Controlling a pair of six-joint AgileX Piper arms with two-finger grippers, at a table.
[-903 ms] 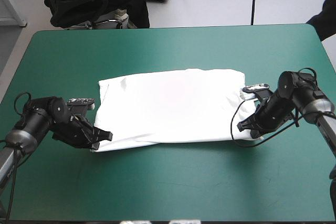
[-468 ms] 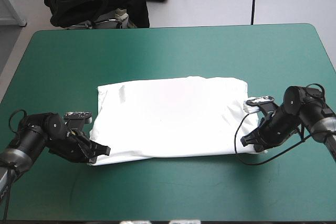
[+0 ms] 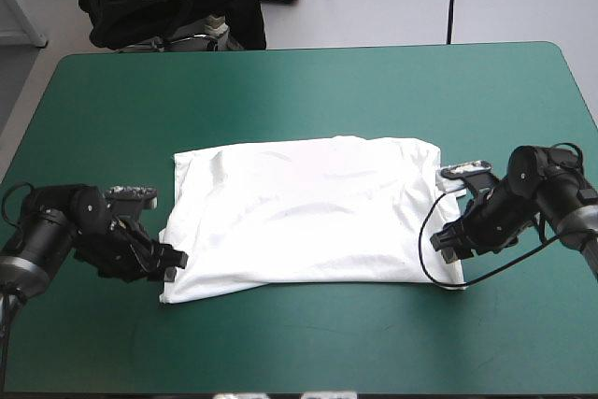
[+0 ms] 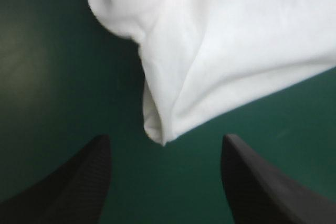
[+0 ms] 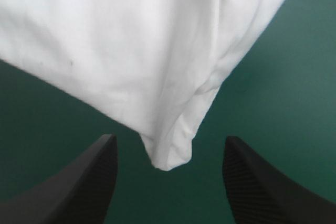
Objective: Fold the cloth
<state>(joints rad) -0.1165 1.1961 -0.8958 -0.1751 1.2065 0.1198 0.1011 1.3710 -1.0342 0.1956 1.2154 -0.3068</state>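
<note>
- Jaws of the left gripper [image 4: 165, 139] are released. Its black fingers [image 4: 79, 182] stand wide apart and grasp nothing.
- One limp, doubled corner of the T-shirt [image 3: 308, 212] lies on the teal-green cover [image 3: 299, 91], just ahead of the gap between those fingers and touching neither.
- Jaws of the right gripper [image 5: 168, 142] are equally spread and hold nothing. Another rounded corner of the T-shirt points into the gap between them, clear of both.
- Seen from the high view, the T-shirt is a flat white rectangle, folded over with soft creases. It lies at the middle of the table, a little toward 6 o'clock.
- Each gripper sits low by the cover, the left at the T-shirt's 8 o'clock and the right at its 4 o'clock.
</note>
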